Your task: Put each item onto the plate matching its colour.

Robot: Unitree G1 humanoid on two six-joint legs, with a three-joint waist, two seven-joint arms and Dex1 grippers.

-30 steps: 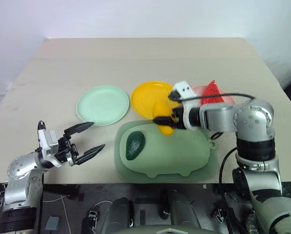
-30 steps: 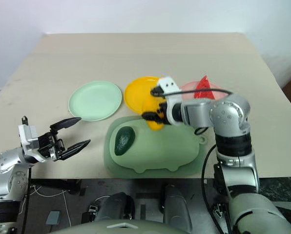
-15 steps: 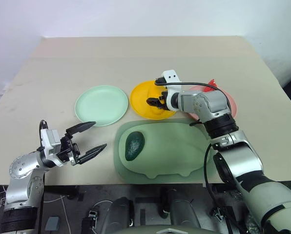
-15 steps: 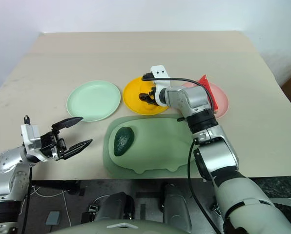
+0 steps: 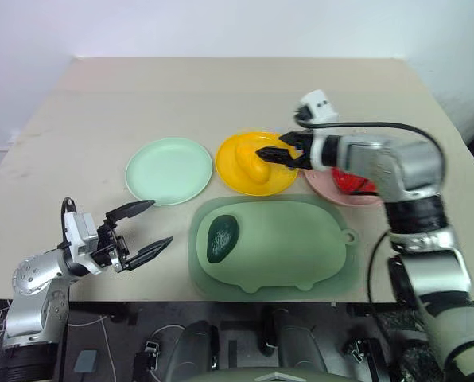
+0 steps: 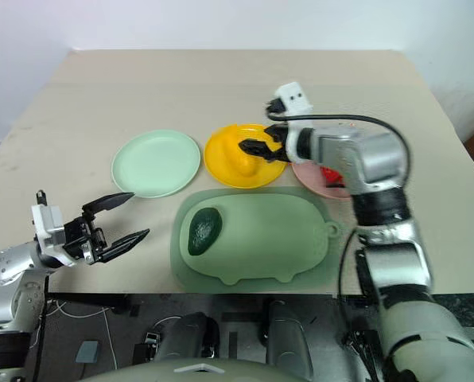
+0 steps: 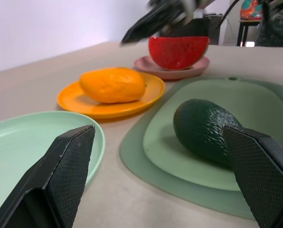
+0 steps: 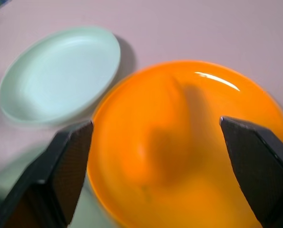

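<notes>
Over the yellow plate (image 5: 262,179), my right gripper (image 5: 273,156) hangs wide and empty, mango (image 5: 249,161) lying on it, watermelon (image 7: 178,51) on pink plate (image 7: 172,73); avocado (image 5: 220,236) remains on mat (image 5: 301,255), left gripper (image 5: 140,227) wide, mint plate (image 5: 168,170) bare.

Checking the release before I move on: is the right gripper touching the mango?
Apart. The right wrist view shows the right gripper open, fingers wide of the mango.

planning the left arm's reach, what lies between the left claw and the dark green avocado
Bare table and the green mat's edge, seen in the left eye view, between left claw and avocado.
</notes>
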